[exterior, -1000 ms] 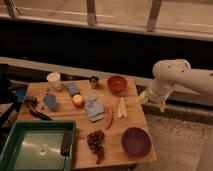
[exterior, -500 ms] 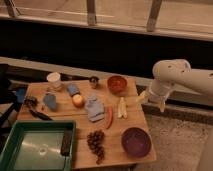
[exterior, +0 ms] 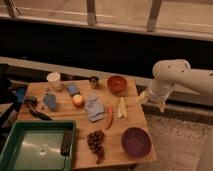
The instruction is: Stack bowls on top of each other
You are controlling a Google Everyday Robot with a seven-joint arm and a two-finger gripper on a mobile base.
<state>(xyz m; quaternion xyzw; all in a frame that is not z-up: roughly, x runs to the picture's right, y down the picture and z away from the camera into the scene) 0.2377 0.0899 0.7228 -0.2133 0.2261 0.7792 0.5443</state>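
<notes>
The small orange-red bowl (exterior: 117, 83) sits at the back right of the wooden table (exterior: 75, 155). The larger dark purple-maroon bowl (exterior: 136, 141) sits at the front right corner, apart from it. My white arm reaches in from the right; the gripper (exterior: 145, 97) hangs just off the table's right edge, level with the space between the two bowls and touching neither.
A green tray (exterior: 37, 146) fills the front left. A white cup (exterior: 53, 79), small metal cup (exterior: 93, 81), apple (exterior: 78, 100), blue cloths (exterior: 93, 108), red chili (exterior: 109, 117), banana (exterior: 121, 107) and grapes (exterior: 96, 142) lie across the table.
</notes>
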